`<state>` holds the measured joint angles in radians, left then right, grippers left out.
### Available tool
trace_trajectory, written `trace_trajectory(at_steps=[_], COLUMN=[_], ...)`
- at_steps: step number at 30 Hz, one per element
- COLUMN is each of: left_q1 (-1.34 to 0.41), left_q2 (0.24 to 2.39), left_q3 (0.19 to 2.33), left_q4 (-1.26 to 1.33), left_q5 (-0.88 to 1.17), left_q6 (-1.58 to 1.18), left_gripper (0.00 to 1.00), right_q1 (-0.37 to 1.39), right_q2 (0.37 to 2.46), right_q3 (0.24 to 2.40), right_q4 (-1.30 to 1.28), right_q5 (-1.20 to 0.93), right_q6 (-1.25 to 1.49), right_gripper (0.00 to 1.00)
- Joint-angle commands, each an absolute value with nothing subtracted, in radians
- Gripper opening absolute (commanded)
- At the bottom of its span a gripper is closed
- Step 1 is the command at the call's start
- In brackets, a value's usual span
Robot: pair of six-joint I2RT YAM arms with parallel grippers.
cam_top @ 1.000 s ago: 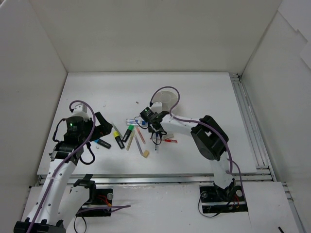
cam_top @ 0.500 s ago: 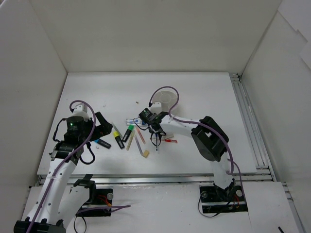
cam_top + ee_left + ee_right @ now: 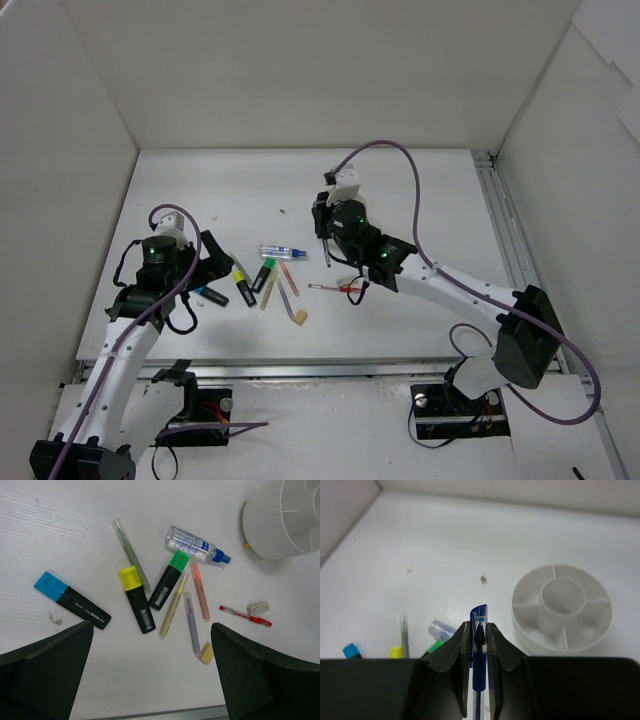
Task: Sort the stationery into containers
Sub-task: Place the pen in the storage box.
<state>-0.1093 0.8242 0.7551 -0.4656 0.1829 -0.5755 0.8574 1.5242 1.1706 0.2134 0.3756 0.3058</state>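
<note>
My right gripper (image 3: pixel 479 625) is shut on a thin blue pen (image 3: pixel 479 666), held upright above the table; in the top view that gripper (image 3: pixel 326 240) hangs beside the clear blue-capped tube (image 3: pixel 277 251). The white divided tub (image 3: pixel 562 605) lies ahead and to the right of it; the right arm hides the tub in the top view. My left gripper (image 3: pixel 152 642) is open and empty above the loose stationery: blue-capped (image 3: pixel 72 600), yellow-capped (image 3: pixel 137 600) and green-capped (image 3: pixel 169 581) highlighters, a red pen (image 3: pixel 245 615), a beige eraser (image 3: pixel 206 654) and a pale stick (image 3: pixel 173 606).
A purple pen (image 3: pixel 191 622), an orange pen (image 3: pixel 201 591), a grey-green pen (image 3: pixel 131 555) and a white eraser (image 3: pixel 257 608) lie among the pile. White walls enclose the table on three sides. A metal rail (image 3: pixel 515 260) runs along the right edge.
The right gripper closed on the blue pen, lifted it off the table and swung back toward the tub. The left arm barely moved.
</note>
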Motion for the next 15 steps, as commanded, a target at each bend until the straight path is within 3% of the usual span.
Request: trace_trajectory(at_steps=[1, 6, 15], left_q1=[-0.112, -0.112, -0.112], left_q2=[0.842, 0.842, 0.856], left_q3=[0.808, 0.811, 0.848], left_q4=[-0.416, -0.4, -0.376], left_q5=[0.196, 0.207, 0.193], left_q6=[-0.551, -0.54, -0.522], left_gripper=[1.0, 1.0, 1.0], right_q1=[0.76, 0.609, 0.534], right_q2=[1.462, 1.529, 1.742], right_q3=[1.048, 1.048, 1.173], right_q4=[0.779, 0.992, 1.218], right_q5=[0.218, 0.069, 0.123], right_q6=[0.085, 0.095, 0.014], right_gripper=[0.0, 0.0, 0.0])
